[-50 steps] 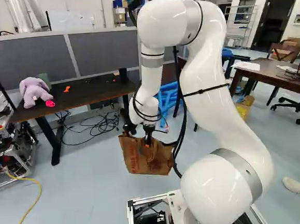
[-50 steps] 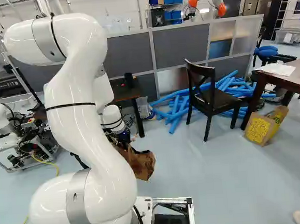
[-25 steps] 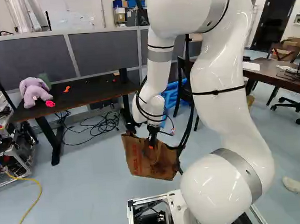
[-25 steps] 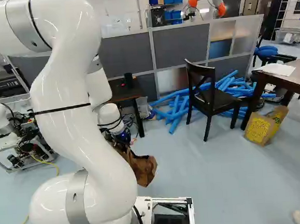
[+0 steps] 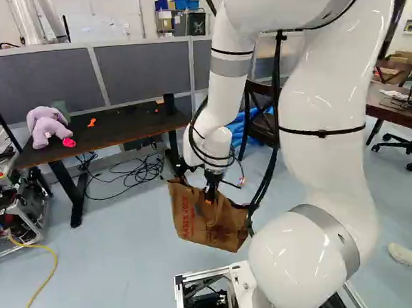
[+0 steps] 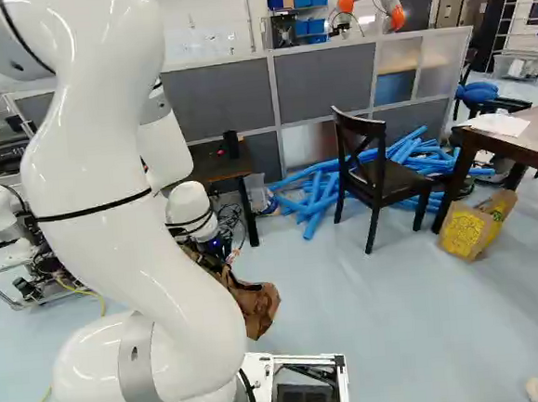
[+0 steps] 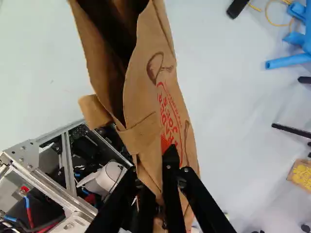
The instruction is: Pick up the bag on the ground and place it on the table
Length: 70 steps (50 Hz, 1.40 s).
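Your white jointed arm (image 5: 320, 106) has folded back, drawing the brown paper bag (image 5: 210, 223) slightly away from the dark-topped table (image 5: 129, 126); your black two-fingered gripper (image 5: 209, 198) pinches it, hanging on your side of that table, so you'll likely need to reach back out

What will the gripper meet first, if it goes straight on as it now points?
Probably the floor, which the held paper bag would touch before the gripper does; depth is unclear.

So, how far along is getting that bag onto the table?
The paper bag looks picked up, hanging tilted above the floor. In hand: the end effector grips it. Left: it isn't over the dark table ahead, so carrying, lowering and release remain.
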Tool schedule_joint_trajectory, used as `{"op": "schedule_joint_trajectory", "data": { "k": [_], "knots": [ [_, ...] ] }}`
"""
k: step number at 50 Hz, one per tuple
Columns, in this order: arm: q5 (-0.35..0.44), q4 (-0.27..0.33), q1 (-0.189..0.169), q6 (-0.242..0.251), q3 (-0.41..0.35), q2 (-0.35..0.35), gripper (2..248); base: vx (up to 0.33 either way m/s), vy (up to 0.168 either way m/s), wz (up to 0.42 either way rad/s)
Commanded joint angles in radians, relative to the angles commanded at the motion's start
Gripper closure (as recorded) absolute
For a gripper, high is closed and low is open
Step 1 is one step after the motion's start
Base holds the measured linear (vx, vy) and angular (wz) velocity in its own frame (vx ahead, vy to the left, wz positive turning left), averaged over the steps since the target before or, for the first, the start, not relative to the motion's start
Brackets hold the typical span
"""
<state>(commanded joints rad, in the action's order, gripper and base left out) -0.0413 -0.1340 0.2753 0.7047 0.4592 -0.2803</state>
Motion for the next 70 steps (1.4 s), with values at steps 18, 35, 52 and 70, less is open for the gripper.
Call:
{"op": "schedule_joint_trajectory", "data": {
  "k": [18, 35, 52, 70],
  "knots": [
    [-0.022, -0.067, 0.009, 0.0, -0.074, 0.129, 229, 0.0, 0.0, 0.0],
    [-0.114, -0.106, -0.051, 0.0, -0.086, 0.21, 229, 0.0, 0.0, 0.0],
    [-0.238, -0.136, -0.119, 0.0, -0.073, 0.275, 229, 0.0, 0.0, 0.0],
    [-0.374, -0.16, -0.127, 0.0, -0.103, 0.389, 229, 0.0, 0.0, 0.0]
  ]
}}
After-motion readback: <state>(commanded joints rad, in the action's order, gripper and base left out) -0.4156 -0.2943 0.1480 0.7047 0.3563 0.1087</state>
